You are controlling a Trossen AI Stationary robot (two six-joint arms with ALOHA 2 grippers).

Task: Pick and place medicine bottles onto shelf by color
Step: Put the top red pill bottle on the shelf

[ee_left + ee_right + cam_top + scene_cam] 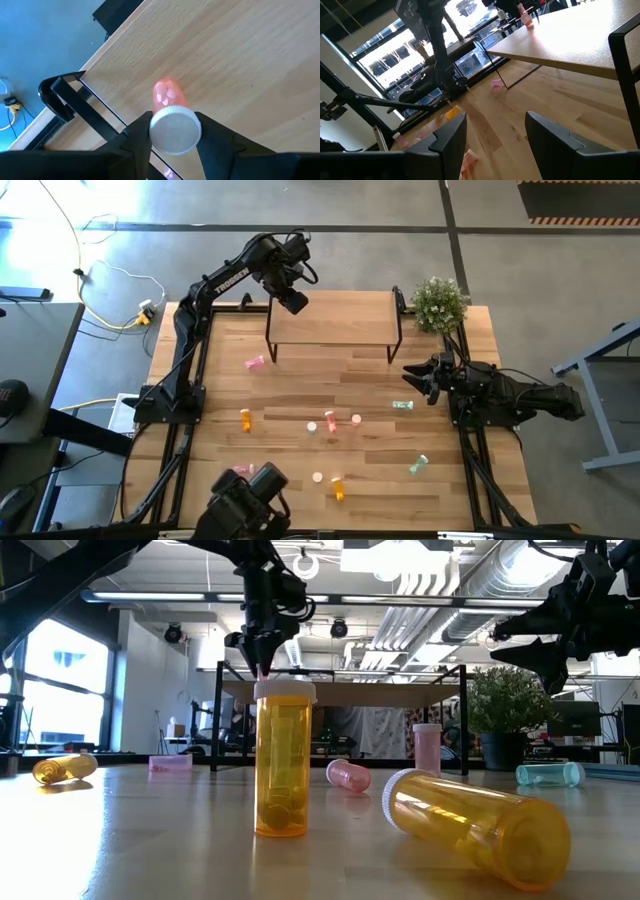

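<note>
White "TROSSEN" lettering on left arm (225,280)

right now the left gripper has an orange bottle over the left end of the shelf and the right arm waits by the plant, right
Not quite: the bottle at the left gripper is pink, not orange, as the left wrist view shows. The rest holds: it is over the left end of the shelf, and the right gripper waits by the plant.

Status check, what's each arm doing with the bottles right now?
Left end effector around pink bottle, upright on shelf corner. Right end effector open, idle right of shelf. Nothing blocking.
</note>
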